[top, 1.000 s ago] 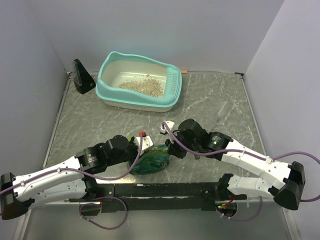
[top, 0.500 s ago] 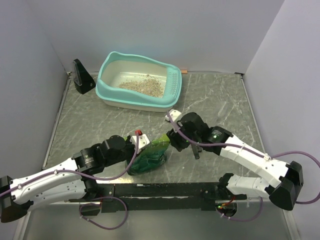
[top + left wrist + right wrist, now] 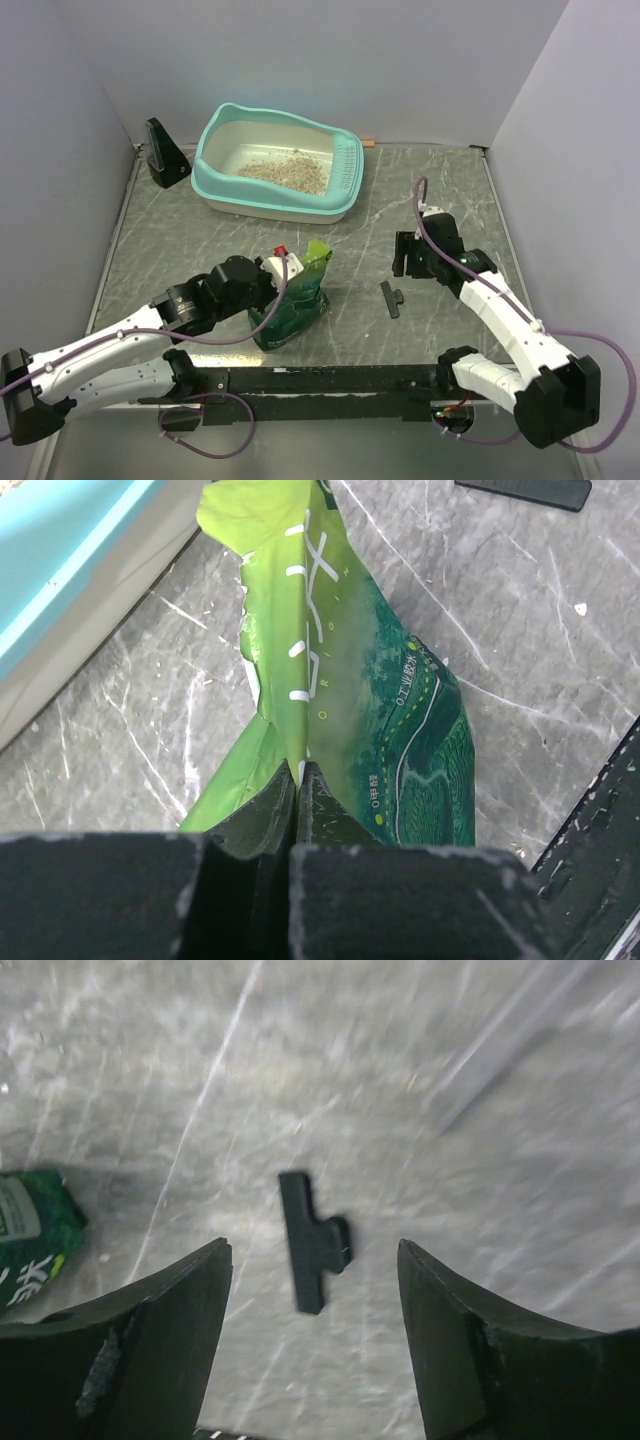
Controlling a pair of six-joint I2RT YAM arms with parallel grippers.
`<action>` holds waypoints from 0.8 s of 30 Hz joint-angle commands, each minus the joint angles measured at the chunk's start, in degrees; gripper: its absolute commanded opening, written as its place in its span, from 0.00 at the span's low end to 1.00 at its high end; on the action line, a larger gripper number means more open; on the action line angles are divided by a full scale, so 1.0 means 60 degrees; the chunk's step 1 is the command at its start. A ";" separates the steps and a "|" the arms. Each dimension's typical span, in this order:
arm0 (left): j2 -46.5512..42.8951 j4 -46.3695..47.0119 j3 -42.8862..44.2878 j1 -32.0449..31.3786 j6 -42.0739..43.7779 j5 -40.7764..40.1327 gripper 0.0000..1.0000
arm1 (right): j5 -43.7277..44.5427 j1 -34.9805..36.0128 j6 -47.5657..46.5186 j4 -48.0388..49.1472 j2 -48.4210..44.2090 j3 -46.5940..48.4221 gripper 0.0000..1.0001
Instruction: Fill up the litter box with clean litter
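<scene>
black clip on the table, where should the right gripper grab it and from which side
Pinch the black clip across its long thin bar, coming straight down from above: it lies flat on the table, its stubby tab sticking out sideways.

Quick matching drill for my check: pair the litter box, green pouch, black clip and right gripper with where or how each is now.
1 litter box
2 green pouch
3 black clip
4 right gripper

a open, holding nothing
b far side of the table, some litter inside
c pinched at its top by the left gripper
d lying flat on the table

Pairs: 1-b, 2-c, 3-d, 4-a
</scene>
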 commanded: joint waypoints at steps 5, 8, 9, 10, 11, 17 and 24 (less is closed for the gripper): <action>0.0941 0.1063 0.1798 0.0288 0.1281 0.0943 0.01 | -0.1940 -0.0746 0.1431 0.0753 0.0339 -0.1336 0.70; 0.1234 0.1121 0.2106 0.0361 0.1721 0.1237 0.01 | -0.1940 -0.0936 0.1534 0.0929 0.0440 -0.1542 0.68; 0.1336 0.1121 0.2166 0.0420 0.1881 0.1398 0.01 | -0.1969 -0.0965 0.1549 0.0973 0.0470 -0.1659 0.68; 0.1468 0.1092 0.2210 0.0565 0.1926 0.1559 0.01 | -0.1998 -0.1038 0.1549 0.1090 0.0499 -0.1704 0.68; 0.1542 0.1092 0.2196 0.0654 0.1970 0.1764 0.01 | -0.2013 -0.1053 0.1549 0.1120 0.0572 -0.1777 0.68; 0.1499 0.2057 0.1215 0.0757 0.2351 0.3229 0.01 | -0.2174 -0.1273 0.1651 0.1573 0.0835 -0.2070 0.66; 0.0563 0.2234 0.0453 0.0742 0.2309 0.3861 0.01 | -0.2658 -0.1434 0.1564 0.2145 0.1378 -0.2231 0.61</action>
